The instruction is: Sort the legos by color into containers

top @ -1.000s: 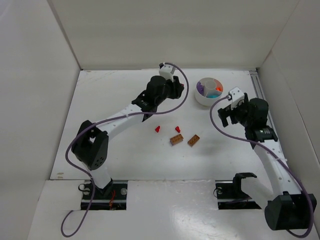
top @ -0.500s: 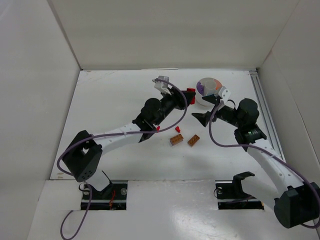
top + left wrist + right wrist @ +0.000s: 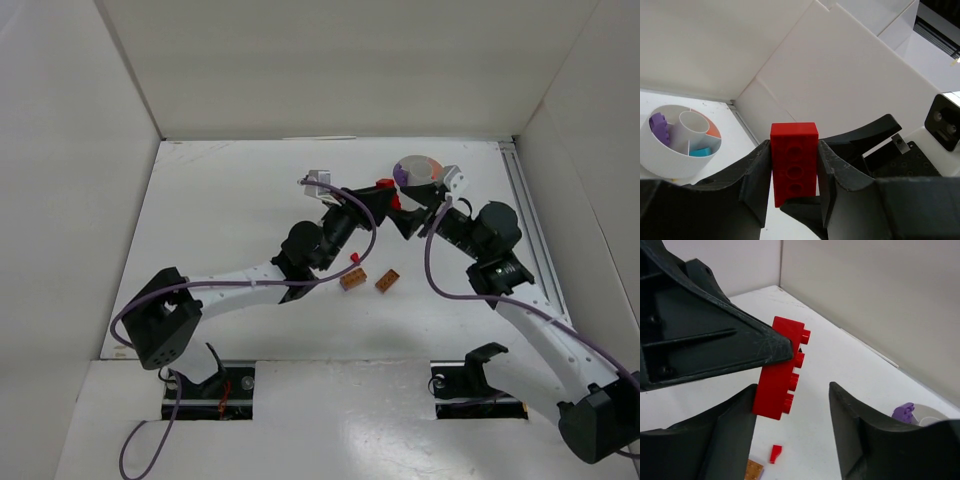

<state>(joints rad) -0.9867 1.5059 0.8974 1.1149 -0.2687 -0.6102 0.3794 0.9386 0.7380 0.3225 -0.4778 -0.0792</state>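
Observation:
My left gripper (image 3: 384, 190) is shut on a red lego brick (image 3: 381, 184), held in the air left of the white tub (image 3: 418, 166). In the left wrist view the brick (image 3: 794, 162) stands upright between the fingers (image 3: 840, 175). My right gripper (image 3: 405, 208) is open and its jaws straddle the same brick (image 3: 780, 372); the brick lies against one finger (image 3: 735, 435), the other stands apart. The tub (image 3: 670, 165) holds purple (image 3: 659, 125), teal (image 3: 701, 152) and orange (image 3: 714, 131) pieces in separate wedges. Two brown bricks (image 3: 352, 280) (image 3: 387, 280) and a small red piece (image 3: 354, 258) lie on the table.
The right wrist covers part of the tub from above. White walls enclose the table on three sides. In the right wrist view the small red piece (image 3: 775, 452) and a brown brick (image 3: 754, 471) lie below the grippers.
My left gripper has carried the red brick up and to the right. My right gripper has swung left from beside the tub and now has its open jaws around the brick.

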